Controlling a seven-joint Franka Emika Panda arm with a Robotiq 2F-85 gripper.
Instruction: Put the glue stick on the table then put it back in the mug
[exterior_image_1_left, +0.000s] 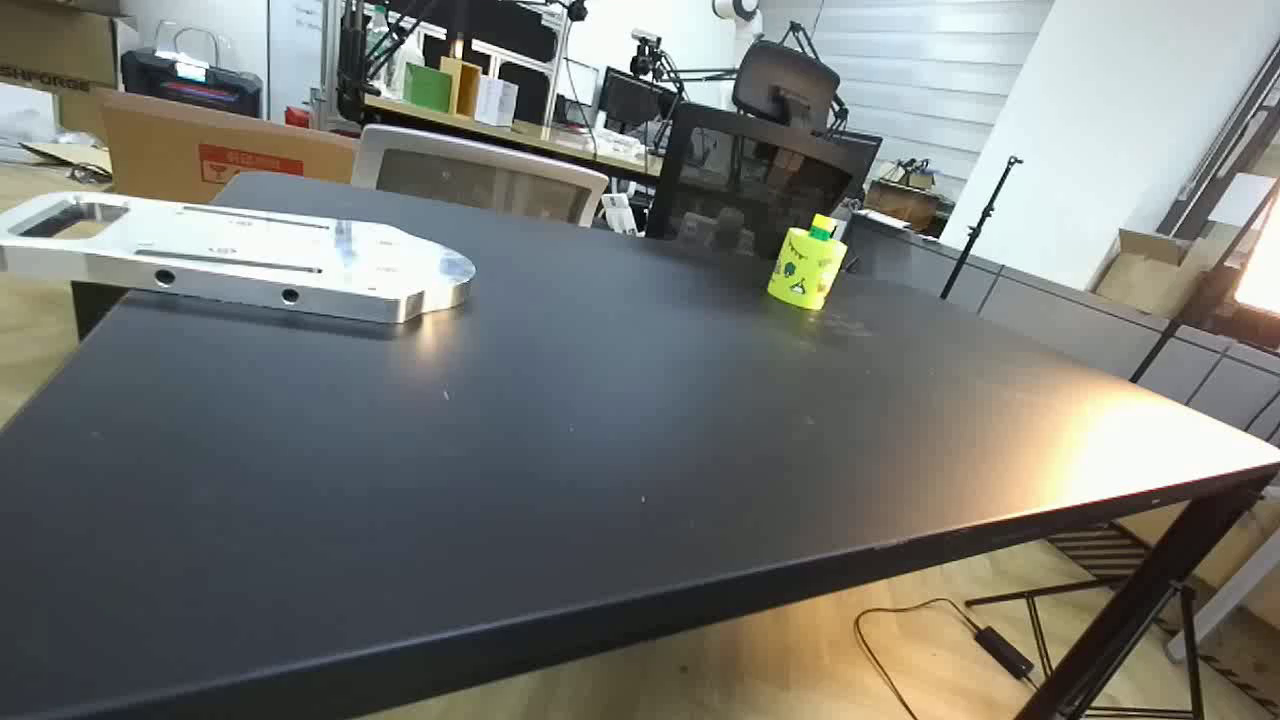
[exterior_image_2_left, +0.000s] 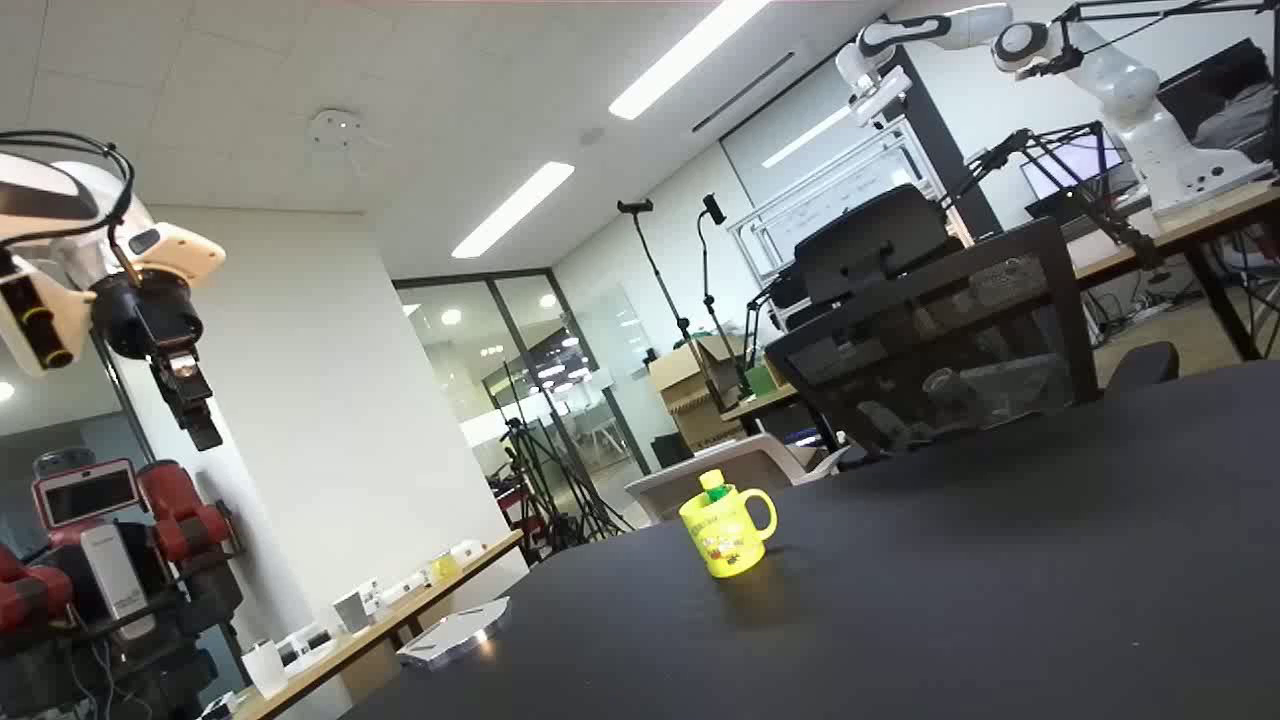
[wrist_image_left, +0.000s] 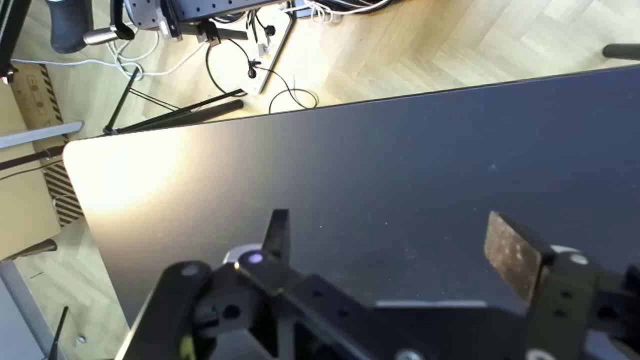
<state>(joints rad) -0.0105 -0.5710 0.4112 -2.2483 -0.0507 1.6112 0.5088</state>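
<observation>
The lime-green mug (exterior_image_1_left: 803, 270) stands upright on the black table (exterior_image_1_left: 600, 430), and it also shows in an exterior view (exterior_image_2_left: 730, 537) with its handle visible. The glue stick (exterior_image_1_left: 824, 227) is inside the mug; only its yellow cap and green upper part (exterior_image_2_left: 713, 483) show above the rim. My gripper (exterior_image_2_left: 203, 425) hangs high in the air, apart from the mug. In the wrist view the gripper (wrist_image_left: 387, 230) is open and empty over the bare tabletop (wrist_image_left: 360, 170). A small yellow-green patch shows behind the gripper at the lower left; I cannot tell what it is.
A silver-grey metal plate (exterior_image_1_left: 250, 255) lies at a table end, also in an exterior view (exterior_image_2_left: 455, 632). A black mesh chair (exterior_image_2_left: 940, 350) and a pale-framed chair (exterior_image_1_left: 480, 170) stand at the table's edge. A lamp glare (exterior_image_1_left: 1130, 450) brightens one table corner.
</observation>
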